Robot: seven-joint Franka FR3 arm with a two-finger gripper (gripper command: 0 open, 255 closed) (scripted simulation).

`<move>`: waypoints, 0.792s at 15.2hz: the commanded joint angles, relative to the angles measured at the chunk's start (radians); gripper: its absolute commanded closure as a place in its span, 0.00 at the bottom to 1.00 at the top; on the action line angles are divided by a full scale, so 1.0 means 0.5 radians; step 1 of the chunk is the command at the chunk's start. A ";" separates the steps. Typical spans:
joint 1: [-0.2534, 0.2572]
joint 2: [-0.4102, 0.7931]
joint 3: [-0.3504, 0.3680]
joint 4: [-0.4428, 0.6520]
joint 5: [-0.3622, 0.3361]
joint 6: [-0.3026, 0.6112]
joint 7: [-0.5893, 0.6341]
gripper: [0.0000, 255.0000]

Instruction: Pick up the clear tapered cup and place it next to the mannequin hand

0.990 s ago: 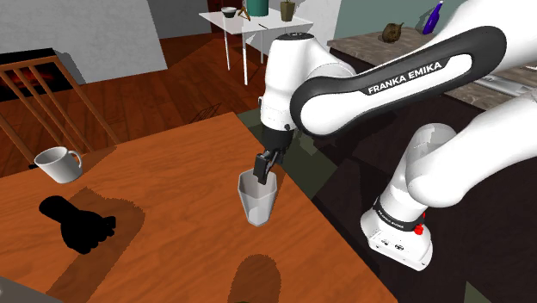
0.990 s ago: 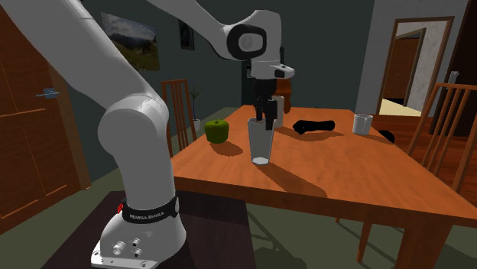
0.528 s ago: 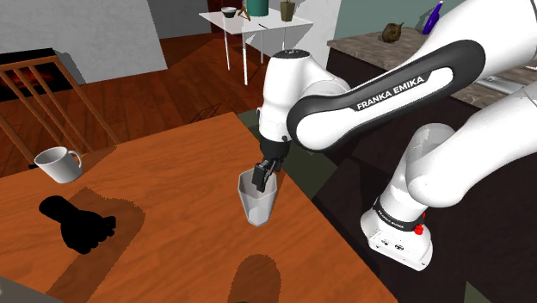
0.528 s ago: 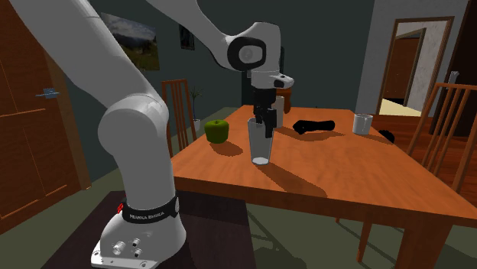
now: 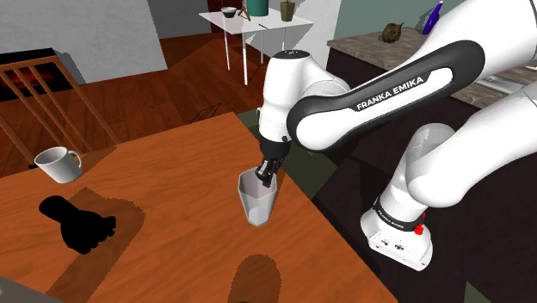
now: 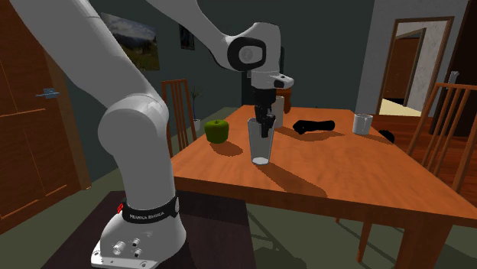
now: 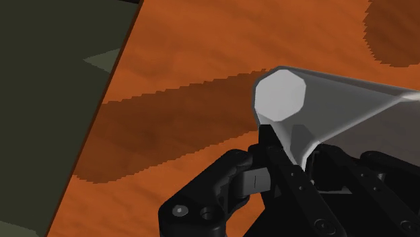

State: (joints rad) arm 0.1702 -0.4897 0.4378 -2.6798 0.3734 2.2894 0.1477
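Since the gripper (image 5: 266, 177) pinches the clear cup (image 5: 256, 202) by its wall, one finger inside, the grab looks done imo; cup's standing on the table (image 5: 172, 163) near the edge, not lifted yet; mannequin hand (image 5: 76, 224) lies well apart, so the carry and set-down are left

Saw warm orange-brown wood with streaky grain and a low sheen on the table (image 5: 172, 198). Found the tapered cup (image 5: 257, 202) clear, smooth-walled and faintly grey. Noted a matt black, plastic-looking finish on the tool (image 5: 265, 176), smooth glossy white shells on the arm (image 5: 301, 82), flat unshaded black on the mannequin hand (image 5: 77, 225).
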 commanded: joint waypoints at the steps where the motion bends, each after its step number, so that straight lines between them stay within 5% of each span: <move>1: 0.000 0.000 0.000 0.000 0.000 0.000 0.000 1.00; 12: -0.003 -0.086 -0.034 0.080 -0.024 -0.164 0.013 1.00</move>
State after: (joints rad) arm 0.1689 -0.5225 0.4249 -2.6479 0.3638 2.2252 0.1532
